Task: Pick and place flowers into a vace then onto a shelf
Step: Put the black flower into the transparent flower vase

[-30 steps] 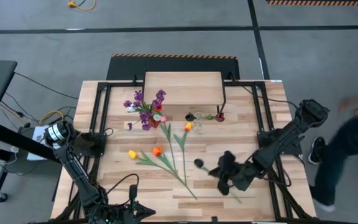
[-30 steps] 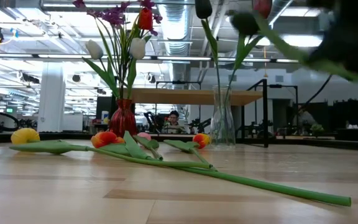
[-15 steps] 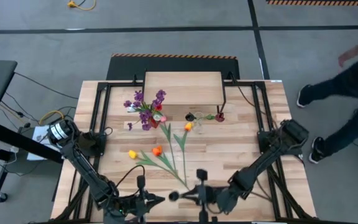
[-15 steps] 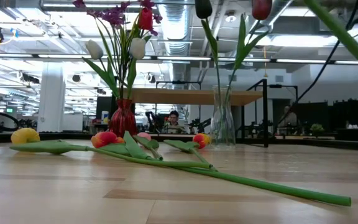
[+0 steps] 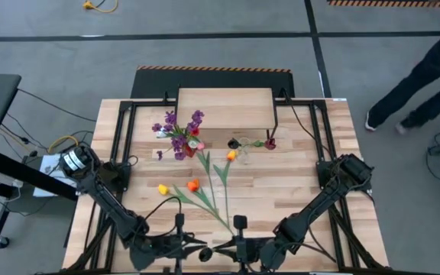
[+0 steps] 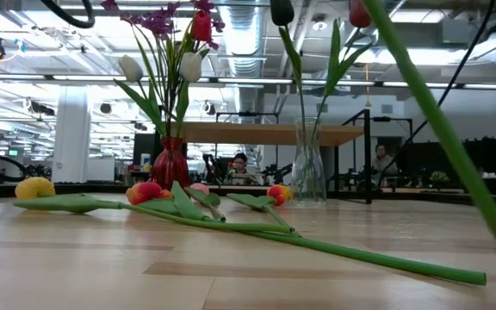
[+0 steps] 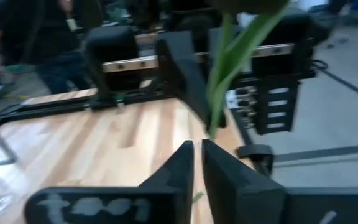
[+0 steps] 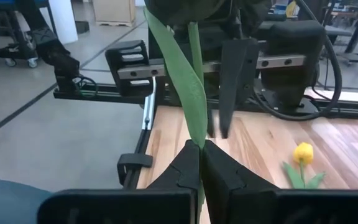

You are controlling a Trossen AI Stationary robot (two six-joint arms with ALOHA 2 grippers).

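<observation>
At the near edge of the table (image 5: 312, 183), the right gripper (image 8: 201, 146) is now clenched on the stem of a dark tulip (image 8: 194, 99), swung in from mid-table. The left gripper (image 7: 196, 146) has been brought nose-to-nose with it, barely parted and empty; likely a hand-over or regrasp. Loose flowers (image 5: 205, 195) remain unpicked, the clear vase (image 6: 308, 172) is not yet on the shelf (image 5: 224, 107).

We saw the right gripper (image 8: 201, 149) at lower centre, fingers pinched together on a green stem (image 8: 194, 93) with one long leaf — it rose to the top edge. Just behind stood the left gripper (image 8: 222, 127), fingers down. A yellow tulip (image 8: 302, 152) lay on the wooden table (image 8: 347, 155) at right.
</observation>
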